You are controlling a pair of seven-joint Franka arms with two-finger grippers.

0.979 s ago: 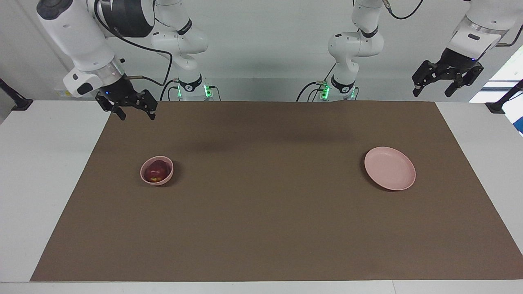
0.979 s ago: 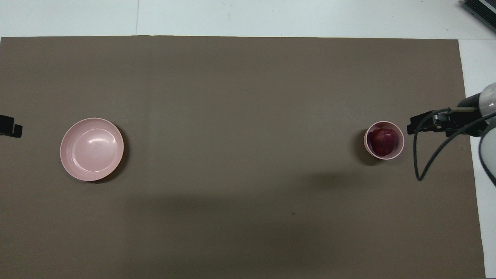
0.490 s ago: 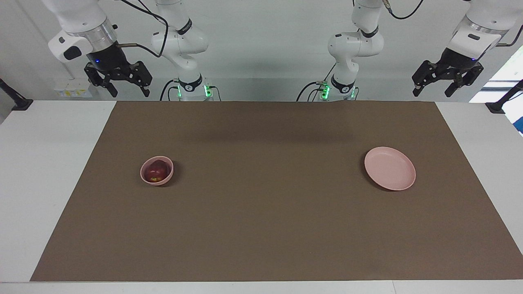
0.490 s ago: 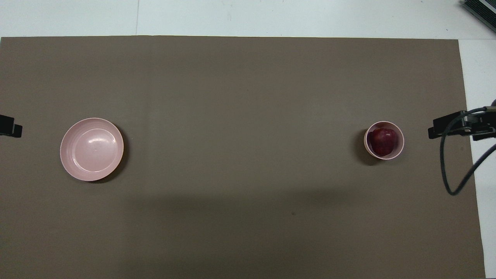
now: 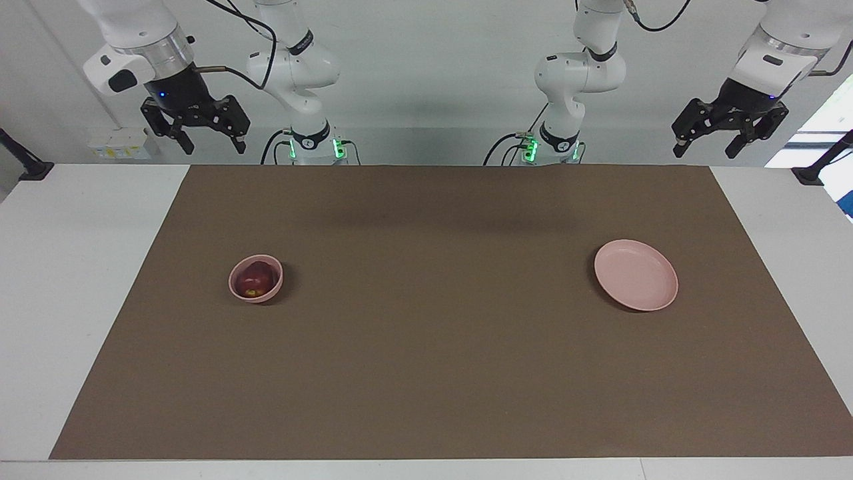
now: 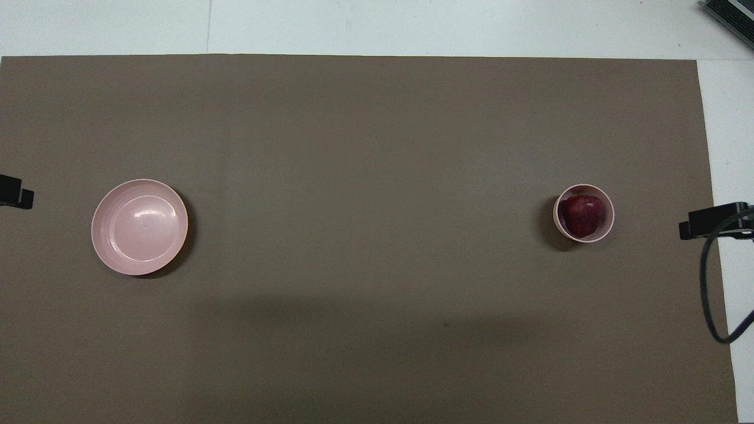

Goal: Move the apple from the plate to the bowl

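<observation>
Right claw (image 5: 193, 133) moved up, off mat, now high by mat's side edge, released, holding nothing. Apple (image 5: 255, 279) sits in bowl (image 5: 232, 288), nearest right claw. Plate (image 5: 636, 275) bare. Left claw (image 5: 730, 130) waits, released.

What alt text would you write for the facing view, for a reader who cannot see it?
A dark red apple sits in a small pink bowl on a brown mat; an empty pink plate lies toward the left arm's end. Both end effectors, right and left, hang open, raised, holding nothing.

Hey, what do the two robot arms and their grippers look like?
Both arms are glossy white with rounded joints, black rings and silver wrist collars. The right gripper and left gripper are black, two-fingered linkages. Black cables loop along both arms, and green lights glow at their bases.
</observation>
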